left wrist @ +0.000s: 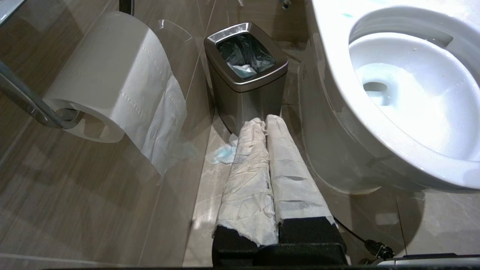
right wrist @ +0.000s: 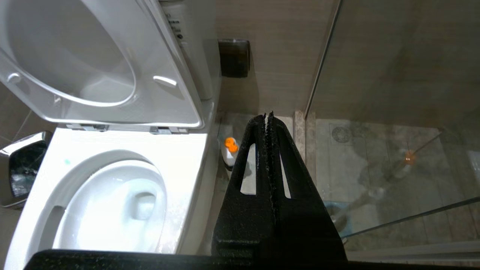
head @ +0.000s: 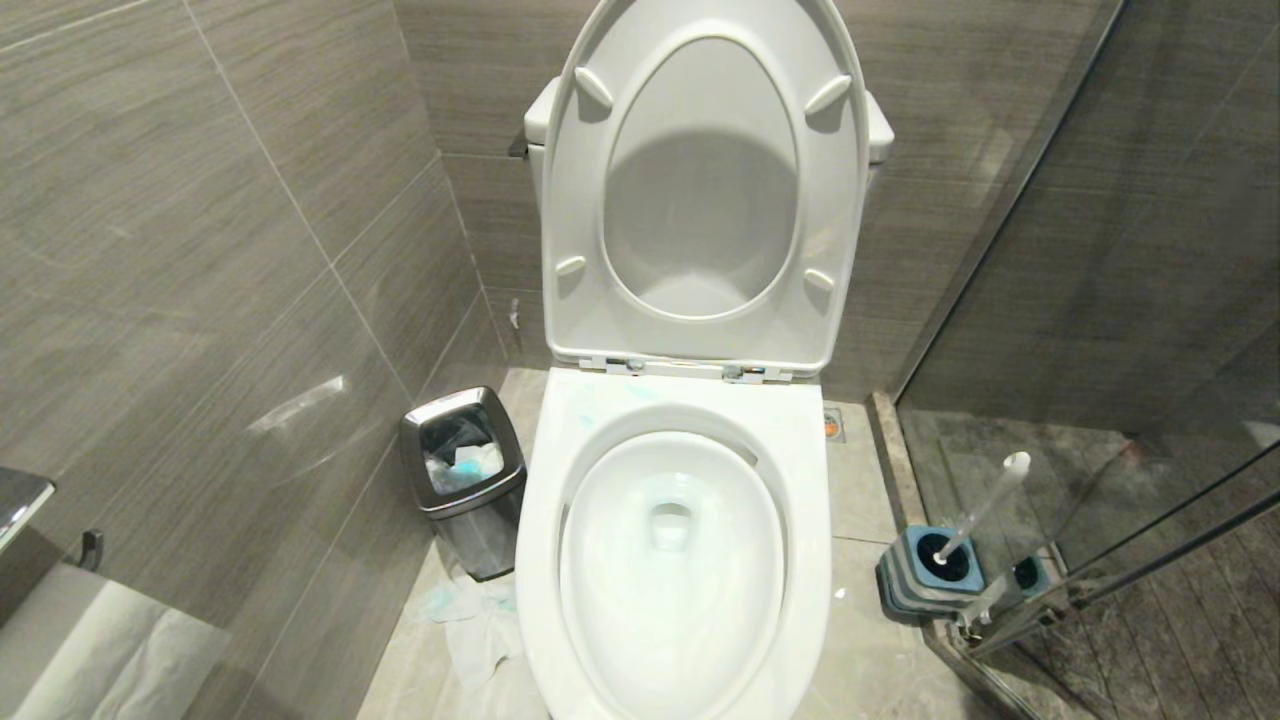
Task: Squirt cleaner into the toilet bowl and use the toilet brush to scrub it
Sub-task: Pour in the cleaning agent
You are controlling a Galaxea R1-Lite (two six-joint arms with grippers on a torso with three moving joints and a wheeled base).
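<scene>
Above floor beside toilet bowl (right wrist: 112, 210), my right gripper (right wrist: 269, 117) pressed together, holding nothing, touching nothing. White bottle with orange cap (right wrist: 231, 150) sits just beyond tips at 11 o'clock; I judge it needs spread jaws first. Toilet brush (head: 975, 520) stands in holder (head: 925, 575), bowl's 3 o'clock. Left gripper (left wrist: 261, 122) parked, pressed together, near bin (left wrist: 245, 71).

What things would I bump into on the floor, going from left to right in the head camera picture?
Bin → toilet bowl → brush in its holder → glass wall.
</scene>
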